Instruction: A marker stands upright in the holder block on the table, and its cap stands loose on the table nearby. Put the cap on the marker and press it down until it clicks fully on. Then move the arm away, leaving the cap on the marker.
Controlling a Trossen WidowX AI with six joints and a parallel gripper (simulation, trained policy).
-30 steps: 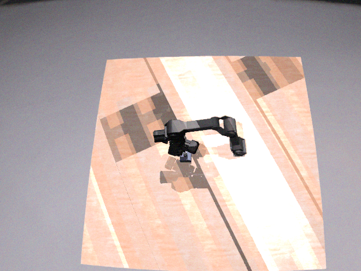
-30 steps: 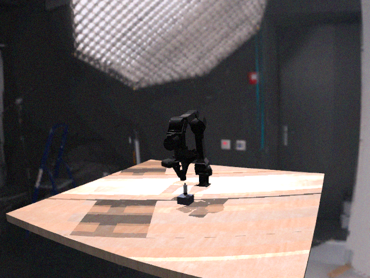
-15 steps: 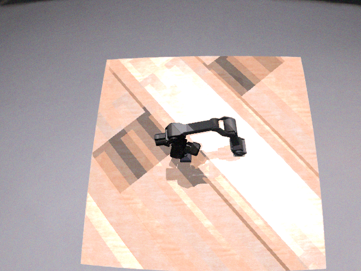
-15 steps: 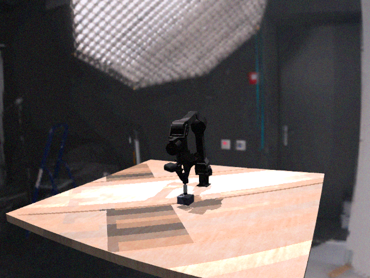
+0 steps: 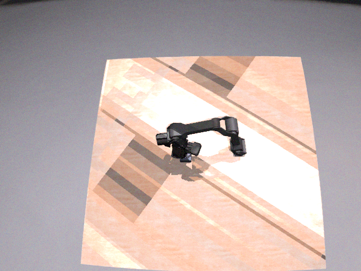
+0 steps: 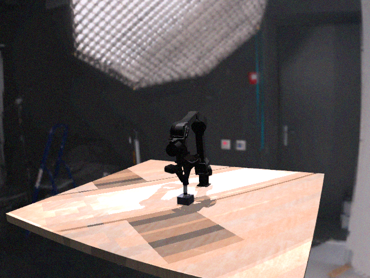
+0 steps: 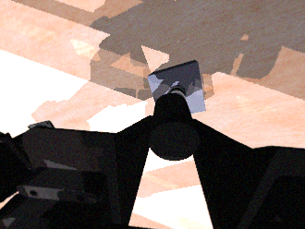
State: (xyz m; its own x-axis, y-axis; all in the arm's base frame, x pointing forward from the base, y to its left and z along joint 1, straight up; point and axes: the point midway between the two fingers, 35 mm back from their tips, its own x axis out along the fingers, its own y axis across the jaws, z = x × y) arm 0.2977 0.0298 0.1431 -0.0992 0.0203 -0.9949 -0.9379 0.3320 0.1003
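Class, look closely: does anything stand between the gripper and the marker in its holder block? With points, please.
Nothing visible does. The gripper [image 6: 185, 182] [image 7: 170, 122] is closed directly above the marker [image 6: 185, 189], which rises upright from the holder block [image 6: 185, 199] [image 7: 177, 76] [image 5: 185, 161]. The fingers hide whatever they grip.

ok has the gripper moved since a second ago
Yes: in the exterior view the gripper has come down toward the holder block.
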